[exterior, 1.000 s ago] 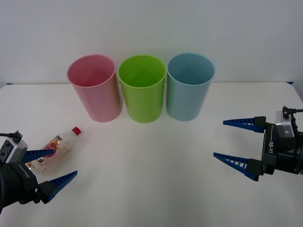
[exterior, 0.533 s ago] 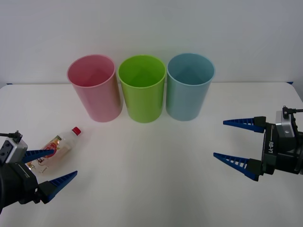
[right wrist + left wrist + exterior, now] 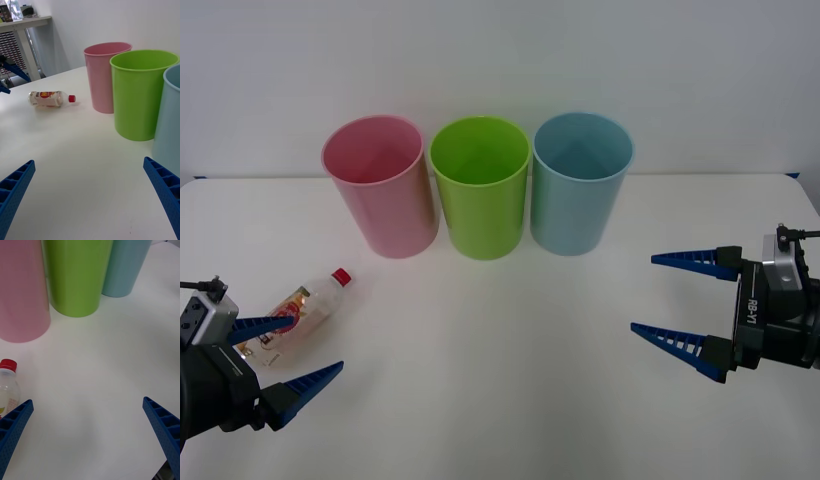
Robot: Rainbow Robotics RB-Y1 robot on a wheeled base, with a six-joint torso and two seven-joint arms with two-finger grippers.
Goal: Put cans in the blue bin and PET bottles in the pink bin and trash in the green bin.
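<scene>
PET bottle (image 3: 308,306): small clear plastic bottle with a red screw cap and a red, yellow and white label, lying on its side on the white surface (image 3: 510,340), cap pointing toward the bins; it is at the robot's left, in front of the pink bin and apart from it.
Pink bin (image 3: 379,184): upright, leftmost of the row at the back of the surface.
Green bin (image 3: 480,186): lime green, upright, in the middle, just beside the pink one.
Blue bin (image 3: 580,181): light blue, upright, rightmost, just beside the green one.
Left gripper (image 3: 288,352): raised above the surface at the near left, jaws spread open and holding nothing; one blue ribbed finger crosses in front of the bottle's lower half in the front view, and the left wrist view shows the capped end just beside that finger.
Right gripper (image 3: 685,300): at the right side, well apart from bottle and bins, jaws open and empty, pointing toward the middle of the surface.
</scene>
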